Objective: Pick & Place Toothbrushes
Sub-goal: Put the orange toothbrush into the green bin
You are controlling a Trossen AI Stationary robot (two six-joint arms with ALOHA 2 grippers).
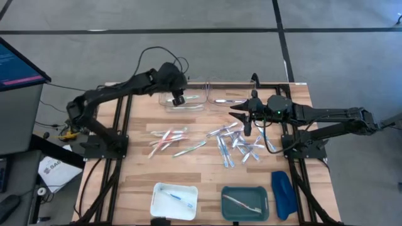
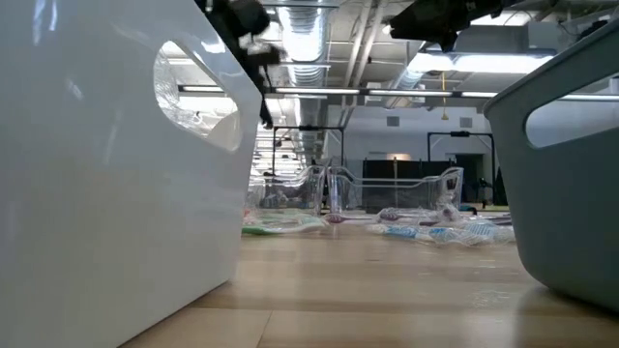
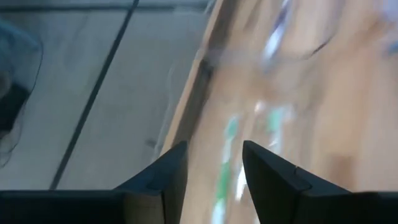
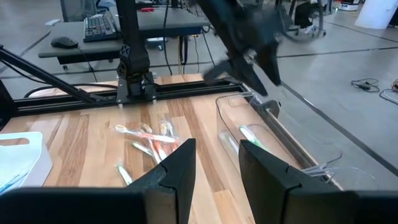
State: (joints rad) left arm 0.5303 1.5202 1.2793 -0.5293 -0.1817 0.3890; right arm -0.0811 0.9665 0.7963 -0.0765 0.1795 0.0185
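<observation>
- Hovering over the clear tray (image 1: 185, 100) at the table's far edge, the left gripper (image 1: 178, 99) stands with fingers apart and empty; a green toothbrush (image 4: 250, 135) seems to lie in the tray (wrist view blurred).
- Lift straight clear before returning.
- Loose toothbrushes (image 1: 235, 143) wait mid-table beneath the right gripper (image 1: 247, 130), fingers apart, empty.

White tray (image 1: 158, 202), teal tray (image 1: 227, 212), dark-blue oblong (image 1: 282, 194) along near table edge.

No text, label or number can be read with certainty: the white bag (image 1: 51, 171) on the floor off the bench's left edge carries dark lettering too small to make out.
</observation>
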